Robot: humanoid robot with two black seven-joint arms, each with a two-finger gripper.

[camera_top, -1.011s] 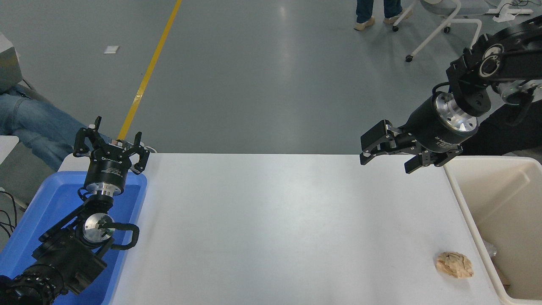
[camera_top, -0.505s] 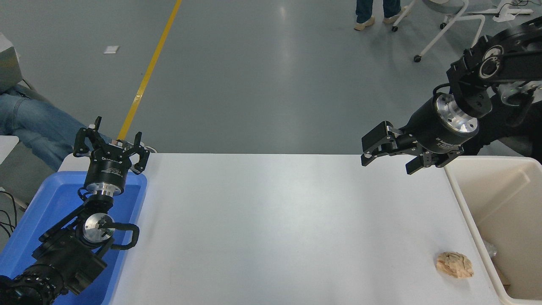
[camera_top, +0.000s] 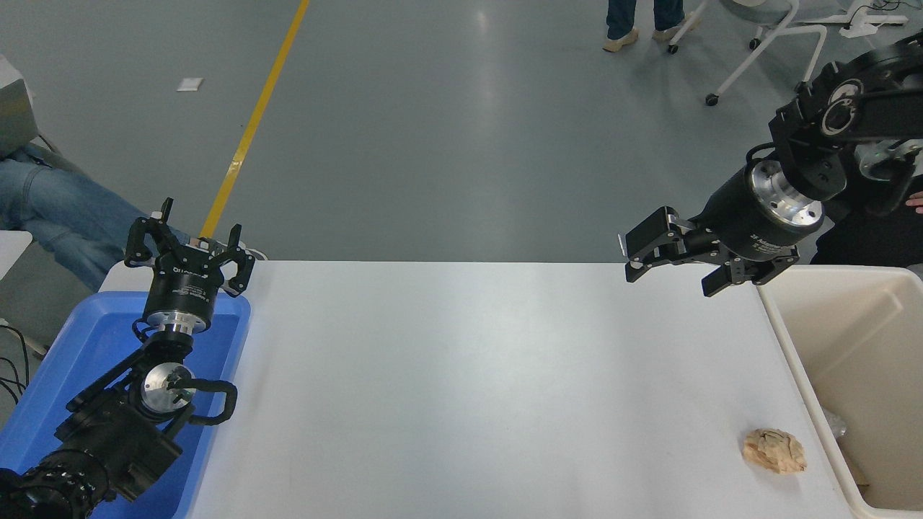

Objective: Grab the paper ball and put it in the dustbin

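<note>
Your right gripper hangs spread and empty above the white surface's far edge; the crumpled tan paper ball lies near the cream rectangular plastic dustbin.

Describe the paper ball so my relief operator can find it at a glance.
Start at the big cream dustbin on the right edge of the white table. Just left of its near end, on the bare tabletop, lies the paper ball. It is a small, wrinkled tan wad, the only loose thing on the white surface, and neither gripper is near it.
</note>
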